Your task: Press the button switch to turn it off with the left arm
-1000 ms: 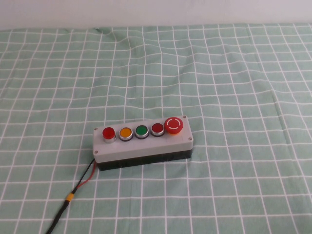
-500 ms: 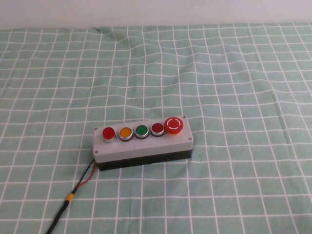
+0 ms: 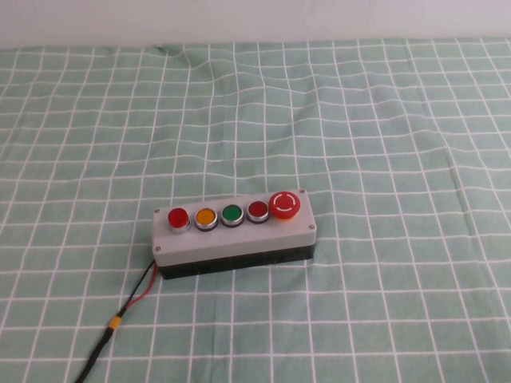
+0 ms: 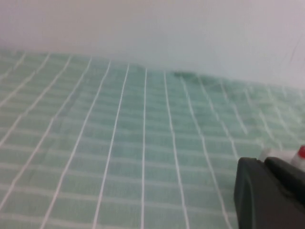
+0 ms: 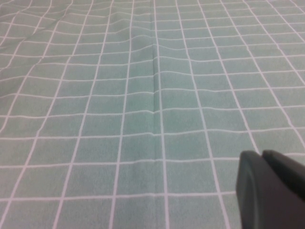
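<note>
The button switch is the small bright-red button in a silver collar at the left end of the grey button box, which lies on the green checked cloth. Neither arm shows in the high view. In the left wrist view my left gripper hangs shut over bare cloth, with nothing between its black fingers. A pale edge of the box and a speck of red peek out just beyond them. In the right wrist view my right gripper is shut over bare cloth, holding nothing.
On the box, going right from the switch, sit a yellow button, a green button, a darker red button and a large red mushroom button. Red and black wires trail from the box's left end toward the near edge.
</note>
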Available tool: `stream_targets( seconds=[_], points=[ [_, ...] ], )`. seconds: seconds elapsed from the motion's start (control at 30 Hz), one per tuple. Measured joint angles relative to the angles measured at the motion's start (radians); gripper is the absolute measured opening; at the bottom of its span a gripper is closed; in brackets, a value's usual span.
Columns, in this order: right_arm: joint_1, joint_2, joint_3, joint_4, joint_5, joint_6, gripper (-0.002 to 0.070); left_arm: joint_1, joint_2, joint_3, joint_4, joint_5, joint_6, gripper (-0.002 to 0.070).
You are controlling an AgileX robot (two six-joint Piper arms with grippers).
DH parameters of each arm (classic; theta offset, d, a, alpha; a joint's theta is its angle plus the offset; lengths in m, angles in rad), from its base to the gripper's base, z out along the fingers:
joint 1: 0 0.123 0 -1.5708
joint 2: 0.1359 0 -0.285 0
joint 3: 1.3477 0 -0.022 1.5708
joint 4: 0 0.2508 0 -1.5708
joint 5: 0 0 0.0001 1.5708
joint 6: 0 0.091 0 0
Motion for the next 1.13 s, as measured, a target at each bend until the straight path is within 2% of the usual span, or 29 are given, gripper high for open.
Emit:
stream_targets(
  seconds=[0.27, 0.8, 1.13],
  points=[
    [0.000, 0.000, 0.000, 0.000, 0.000, 0.000, -0.0017, 0.000, 0.000, 0.000, -0.015, 0.262, -0.002, -0.0002],
    [0.000, 0.000, 0.000, 0.000, 0.000, 0.000, -0.0017, 0.000, 0.000, 0.000, -0.037, 0.272, -0.007, -0.0002],
    [0.000, 0.000, 0.000, 0.000, 0.000, 0.000, -0.0017, 0.000, 0.000, 0.000, -0.098, 0.272, 0.091, -0.0002]
  ],
)
